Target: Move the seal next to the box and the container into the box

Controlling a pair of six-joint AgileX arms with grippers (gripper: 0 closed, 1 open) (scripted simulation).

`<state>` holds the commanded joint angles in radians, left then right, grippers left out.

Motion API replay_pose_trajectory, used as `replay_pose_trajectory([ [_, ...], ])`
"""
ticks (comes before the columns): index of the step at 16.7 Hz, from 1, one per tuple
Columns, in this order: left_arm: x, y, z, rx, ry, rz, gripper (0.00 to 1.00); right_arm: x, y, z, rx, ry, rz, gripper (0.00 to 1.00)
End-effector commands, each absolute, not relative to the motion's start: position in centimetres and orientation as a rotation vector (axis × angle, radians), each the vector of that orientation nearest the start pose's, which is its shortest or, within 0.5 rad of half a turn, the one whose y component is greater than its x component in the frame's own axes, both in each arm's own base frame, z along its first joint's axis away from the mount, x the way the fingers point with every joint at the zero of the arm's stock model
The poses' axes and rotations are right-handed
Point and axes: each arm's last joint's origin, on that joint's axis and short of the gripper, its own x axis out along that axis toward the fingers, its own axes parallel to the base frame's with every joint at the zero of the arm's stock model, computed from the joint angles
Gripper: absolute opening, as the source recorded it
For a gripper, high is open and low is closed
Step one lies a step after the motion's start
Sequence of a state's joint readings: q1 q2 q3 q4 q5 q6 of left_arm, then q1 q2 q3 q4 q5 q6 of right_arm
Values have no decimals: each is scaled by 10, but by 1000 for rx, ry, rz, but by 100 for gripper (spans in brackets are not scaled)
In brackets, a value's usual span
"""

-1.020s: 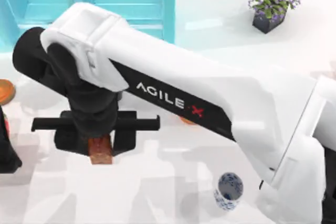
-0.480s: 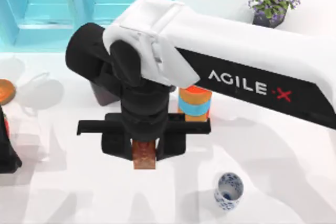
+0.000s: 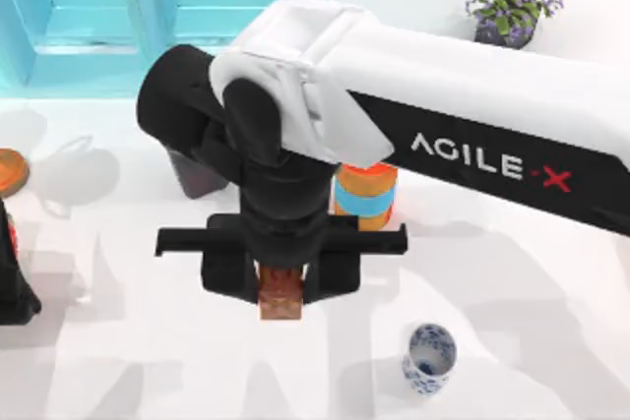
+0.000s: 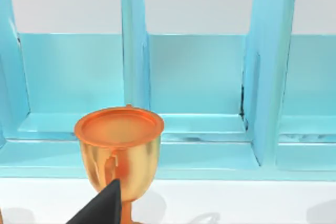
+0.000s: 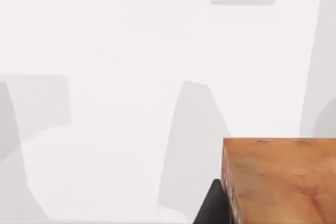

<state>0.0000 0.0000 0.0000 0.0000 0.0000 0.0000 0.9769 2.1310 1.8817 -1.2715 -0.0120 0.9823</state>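
The seal [image 3: 281, 300], a small reddish-brown block, is held between the black fingers of my right gripper [image 3: 281, 284], which is shut on it over the white table, in front of the box. In the right wrist view the seal [image 5: 281, 179] shows close up beside one black finger [image 5: 212, 207]. The container [image 3: 428, 359], a white jar with a blue pattern, stands upright near the front edge, right of the gripper. The turquoise box [image 3: 317, 7] with its compartments sits at the back left. My left gripper [image 3: 12, 287] is parked at the left edge.
An orange cylinder with a blue band [image 3: 366, 196] stands just behind the right gripper, and a dark grey pot [image 3: 195, 174] is to its left. A golden goblet [image 4: 118, 148] stands before the box at the far left. A plant pot [image 3: 509, 12] is at the back right.
My right arm has swung to the right with the seal in its gripper, uncovering the orange cylinder. The container and the left arm have not moved.
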Motion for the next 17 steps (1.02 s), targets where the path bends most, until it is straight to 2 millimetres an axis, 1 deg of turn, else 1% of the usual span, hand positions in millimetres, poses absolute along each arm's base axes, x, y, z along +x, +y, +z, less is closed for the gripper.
replay_pose_trajectory([
  [1,106,-1,160,0,0,0,100,236,351,223,35,1554,42,0],
  [3,106,-1,160,0,0,0,100,253,334,225,35,1551,41,0],
  [5,106,-1,160,0,0,0,100,279,305,229,32,1548,40,0],
  [7,106,-1,160,0,0,0,100,307,265,233,24,1546,39,0],
  [8,106,-1,160,0,0,0,100,320,242,234,20,1546,37,0],
  [11,106,-1,160,0,0,0,100,354,161,239,15,1549,26,0],
  [13,106,-1,160,0,0,0,100,363,112,242,13,1550,21,0],
  [14,106,-1,160,0,0,0,100,365,93,243,13,1551,20,0],
  [15,106,-1,160,0,0,0,100,365,79,244,12,1551,19,0],
  [17,106,-1,160,0,0,0,100,364,63,245,12,1552,19,0],
])
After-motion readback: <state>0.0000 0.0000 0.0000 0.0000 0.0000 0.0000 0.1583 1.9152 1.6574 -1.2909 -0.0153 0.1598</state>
